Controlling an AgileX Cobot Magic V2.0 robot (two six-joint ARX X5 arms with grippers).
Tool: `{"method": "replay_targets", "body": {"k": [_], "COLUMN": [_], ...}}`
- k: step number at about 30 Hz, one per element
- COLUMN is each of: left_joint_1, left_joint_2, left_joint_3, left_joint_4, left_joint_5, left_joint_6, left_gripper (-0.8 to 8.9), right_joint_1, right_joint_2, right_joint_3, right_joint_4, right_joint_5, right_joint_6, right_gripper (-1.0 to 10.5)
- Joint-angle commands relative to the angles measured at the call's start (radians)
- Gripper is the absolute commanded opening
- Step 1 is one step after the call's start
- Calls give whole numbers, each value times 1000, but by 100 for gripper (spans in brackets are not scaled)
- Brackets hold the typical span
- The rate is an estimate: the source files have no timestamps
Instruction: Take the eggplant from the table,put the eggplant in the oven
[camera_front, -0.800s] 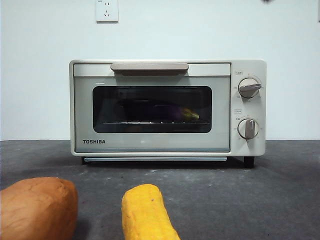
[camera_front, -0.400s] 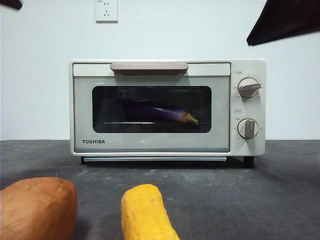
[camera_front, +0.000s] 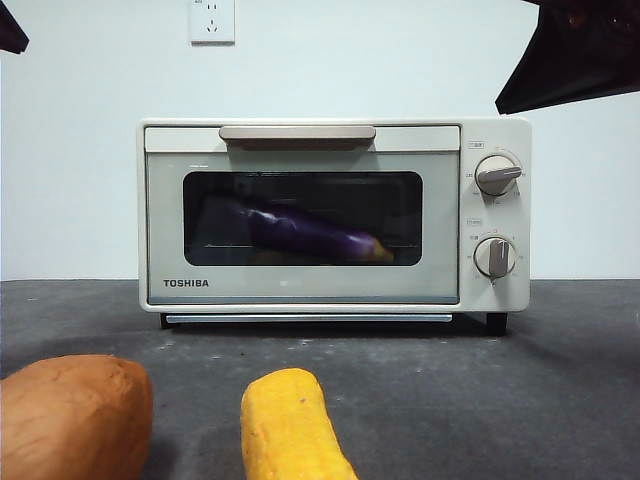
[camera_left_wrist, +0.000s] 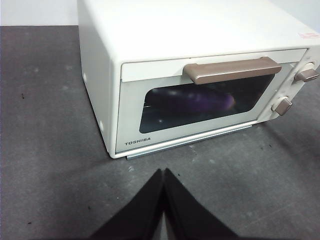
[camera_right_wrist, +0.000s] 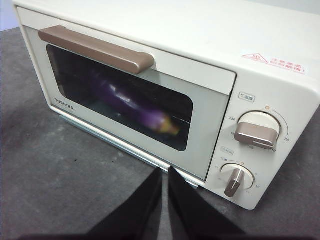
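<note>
Eggplant (camera_front: 305, 233) seemingly shifted down, glossy purple, blurred behind oven (camera_front: 300, 290) glass

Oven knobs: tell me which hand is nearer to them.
Right. The right hand is shut, up in front of the oven's knob end, well above the lower knob. The left hand, also shut, sits farther back toward the oven's opposite end.

Bare test bench: plain white wall (camera_front: 80, 150), wall socket (camera_front: 212, 20).
</note>
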Motion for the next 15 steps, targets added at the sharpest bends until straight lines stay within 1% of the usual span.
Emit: {"method": "replay_targets", "body": {"k": [1,6,8,9,10,12,13,15], "left_joint_1": [-3,-6,-9,-8,-3,19,39,85], "left_joint_2": [6,4,-48,-80,-109,-165,-197,-251], "left_joint_3": [10,2,-5,-6,-6,-18,-32,-73], "left_joint_4": [7,21,3,-12,-19,-22,-7,35], "left_joint_5": [-6,-6,-4,-4,-10,-17,-26,-47], "left_joint_6": [-3,-3,-3,14,80,153,170,176], "left_gripper": [8,8,8,8,8,8,8,8], "right_joint_1": [6,6,5,5,5,5,5,5], "right_joint_2": [5,5,5,4,4,4,4,4], "right_joint_3": [5,5,5,5,5,5,5,5], "right_joint_4": [11,11,12,12,13,14,14,14], "right_joint_5": [5,4,5,5,5,5,5,5], "right_joint_6": [11,11,11,11,11,11,11,11], "right_gripper": [3,4,3,4,4,3,4,4]}}
